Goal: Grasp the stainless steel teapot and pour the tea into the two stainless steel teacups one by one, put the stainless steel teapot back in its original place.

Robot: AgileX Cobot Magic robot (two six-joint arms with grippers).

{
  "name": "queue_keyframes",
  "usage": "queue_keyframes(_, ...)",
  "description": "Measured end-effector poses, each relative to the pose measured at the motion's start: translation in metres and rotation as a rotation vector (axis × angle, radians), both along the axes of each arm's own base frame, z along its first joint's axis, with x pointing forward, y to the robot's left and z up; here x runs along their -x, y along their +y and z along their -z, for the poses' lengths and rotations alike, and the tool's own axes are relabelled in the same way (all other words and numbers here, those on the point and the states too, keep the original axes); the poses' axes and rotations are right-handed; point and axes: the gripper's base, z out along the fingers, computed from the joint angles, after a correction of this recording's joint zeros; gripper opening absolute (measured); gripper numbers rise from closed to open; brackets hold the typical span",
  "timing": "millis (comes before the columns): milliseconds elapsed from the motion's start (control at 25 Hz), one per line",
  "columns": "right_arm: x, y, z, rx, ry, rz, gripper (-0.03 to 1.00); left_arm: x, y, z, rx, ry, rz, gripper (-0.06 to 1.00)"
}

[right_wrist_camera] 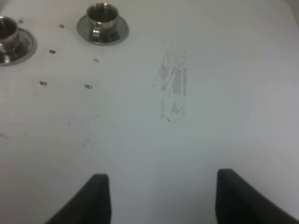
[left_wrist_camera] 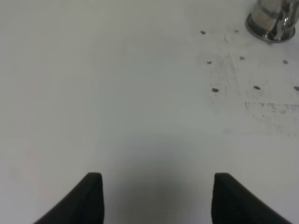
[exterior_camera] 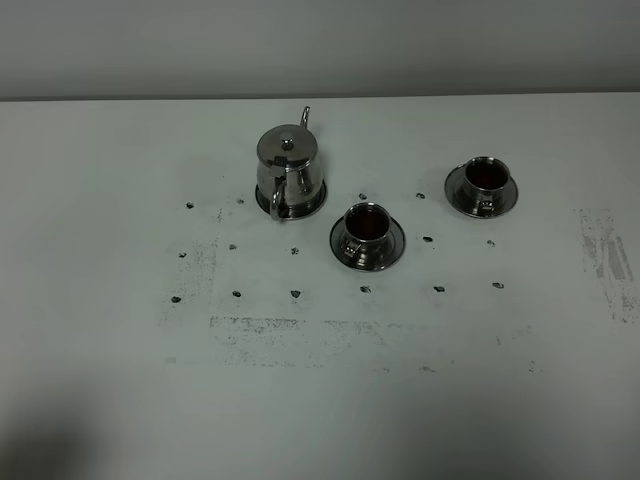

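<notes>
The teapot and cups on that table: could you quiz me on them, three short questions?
1. True or false: the stainless steel teapot is lying on its side.
2. What is in both teacups, the nearer one and the farther one?
3. The left gripper is: A) holding the teapot, B) open over bare table, C) inside a cup.

Key: 1 false, it stands upright on its coaster dish. 2 reddish-brown tea. 3 B.

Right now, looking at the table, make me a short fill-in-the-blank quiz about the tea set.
1. The stainless steel teapot stands on a round steel ____.
2. The number of stainless steel teacups holding reddish-brown tea is ____.
3. Each teacup sits on its own ____.
4. The left gripper and right gripper both have their jaws ____, holding nothing.

Missing words: coaster; two; saucer; open
</notes>
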Motion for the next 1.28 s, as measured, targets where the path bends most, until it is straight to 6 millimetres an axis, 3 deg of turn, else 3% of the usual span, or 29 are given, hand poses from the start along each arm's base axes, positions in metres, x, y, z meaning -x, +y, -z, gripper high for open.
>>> queue_keyframes(360,0.0,0.0,0.0,0.0,0.0,0.0,0.5,0.0001,0.0001,0.0,-0.001,-0.001,-0.003,0.5)
queue_keyframes(680,0.0,0.0,0.0,0.0,0.0,0.0,0.5,0.0012,-0.0011,0.0,-0.012,0.0,-0.128,0.5)
queue_keyframes(1280,0.0,0.0,0.0,0.0,0.0,0.0,0.5,0.0012,-0.0017,0.0,-0.01,0.0,-0.124,0.5)
